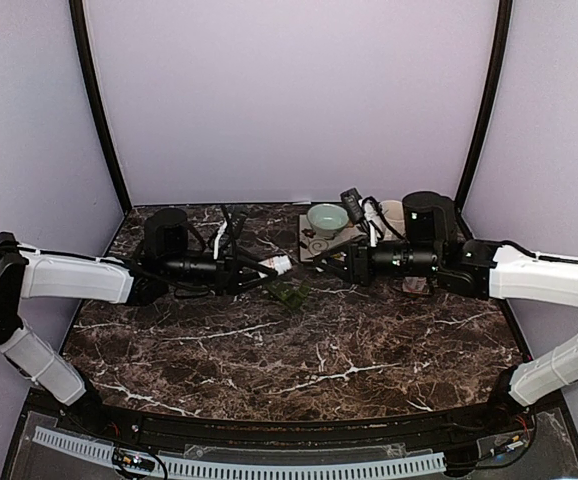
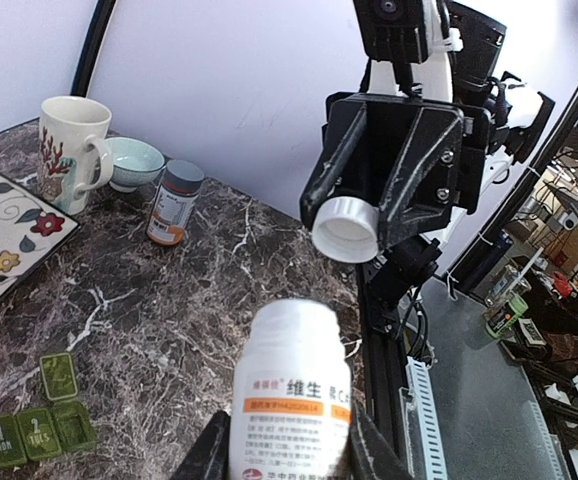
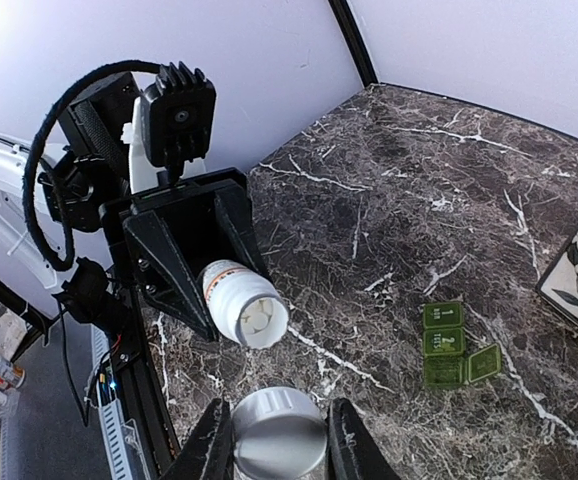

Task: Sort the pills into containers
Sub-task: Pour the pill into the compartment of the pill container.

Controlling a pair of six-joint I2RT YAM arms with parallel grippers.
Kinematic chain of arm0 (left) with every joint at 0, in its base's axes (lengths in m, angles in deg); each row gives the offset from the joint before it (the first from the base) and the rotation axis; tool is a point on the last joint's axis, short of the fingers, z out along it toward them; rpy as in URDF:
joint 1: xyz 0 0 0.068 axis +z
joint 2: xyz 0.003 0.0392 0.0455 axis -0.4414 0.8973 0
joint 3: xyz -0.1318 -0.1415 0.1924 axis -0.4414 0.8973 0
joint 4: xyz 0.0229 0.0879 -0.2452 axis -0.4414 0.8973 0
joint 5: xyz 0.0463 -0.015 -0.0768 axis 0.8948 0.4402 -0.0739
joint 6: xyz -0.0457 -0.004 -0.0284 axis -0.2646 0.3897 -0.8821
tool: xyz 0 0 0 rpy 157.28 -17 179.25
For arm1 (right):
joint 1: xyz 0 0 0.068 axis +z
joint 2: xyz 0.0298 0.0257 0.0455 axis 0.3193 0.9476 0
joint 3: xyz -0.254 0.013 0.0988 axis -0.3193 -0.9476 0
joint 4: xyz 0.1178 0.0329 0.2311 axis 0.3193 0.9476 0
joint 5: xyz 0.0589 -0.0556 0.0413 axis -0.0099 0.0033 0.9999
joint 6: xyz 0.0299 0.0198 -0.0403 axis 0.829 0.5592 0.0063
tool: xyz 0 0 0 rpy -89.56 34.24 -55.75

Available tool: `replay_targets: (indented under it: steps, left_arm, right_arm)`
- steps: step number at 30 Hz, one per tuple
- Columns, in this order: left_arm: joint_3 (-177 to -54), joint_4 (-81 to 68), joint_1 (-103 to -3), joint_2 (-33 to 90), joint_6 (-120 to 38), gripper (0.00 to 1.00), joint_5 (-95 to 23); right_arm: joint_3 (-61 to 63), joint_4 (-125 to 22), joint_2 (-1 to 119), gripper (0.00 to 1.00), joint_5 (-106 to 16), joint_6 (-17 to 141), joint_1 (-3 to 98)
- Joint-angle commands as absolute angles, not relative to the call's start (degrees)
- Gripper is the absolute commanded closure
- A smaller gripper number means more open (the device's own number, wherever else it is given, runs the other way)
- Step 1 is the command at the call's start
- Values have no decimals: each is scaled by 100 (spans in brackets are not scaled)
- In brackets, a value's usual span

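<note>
My left gripper (image 2: 289,452) is shut on a white pill bottle (image 2: 291,375) with an orange label band, held sideways above the table. Its mouth is open, and pale round pills (image 3: 260,321) show inside it in the right wrist view. My right gripper (image 3: 279,442) is shut on the bottle's white cap (image 3: 279,432), close in front of the bottle's mouth; the cap also shows in the left wrist view (image 2: 349,228). The dark green pill box (image 3: 446,345) lies on the marble below, two numbered lids shut and the third open. It also shows in the left wrist view (image 2: 37,428) and the top view (image 1: 291,295).
A floral plate (image 2: 14,245), a white mug (image 2: 69,150) and a pale green bowl (image 2: 137,160) stand at the back of the table, and an amber bottle with a grey cap (image 2: 176,203) stands further forward on the right. Both arms meet over the table's far middle (image 1: 299,265).
</note>
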State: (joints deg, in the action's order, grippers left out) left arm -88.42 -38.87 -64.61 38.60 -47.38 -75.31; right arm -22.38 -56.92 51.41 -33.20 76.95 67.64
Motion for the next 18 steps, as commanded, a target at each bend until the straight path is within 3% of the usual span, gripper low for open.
replay_targets:
  steps: [1, 3, 5, 18]
  left_arm:
    - [-8656, -4344, -6438, 4110, -4582, 100, -7340]
    - [-8626, -4431, -6436, 4250, -4569, 100, -7315]
    - [-8617, -4492, -6440, 4400, -4552, 100, -7308]
    - [-8632, -4619, -6420, 5201, -4370, 100, -7113]
  right_arm:
    - [-2460, -6068, 4977, 92, -3385, 7672, 6767]
    - [-2548, -6088, 4945, 92, -3385, 7672, 6767]
    - [-2603, -6107, 4926, 92, -4143, 7830, 6767]
    - [-2865, -6081, 4983, 92, -4542, 7870, 6767]
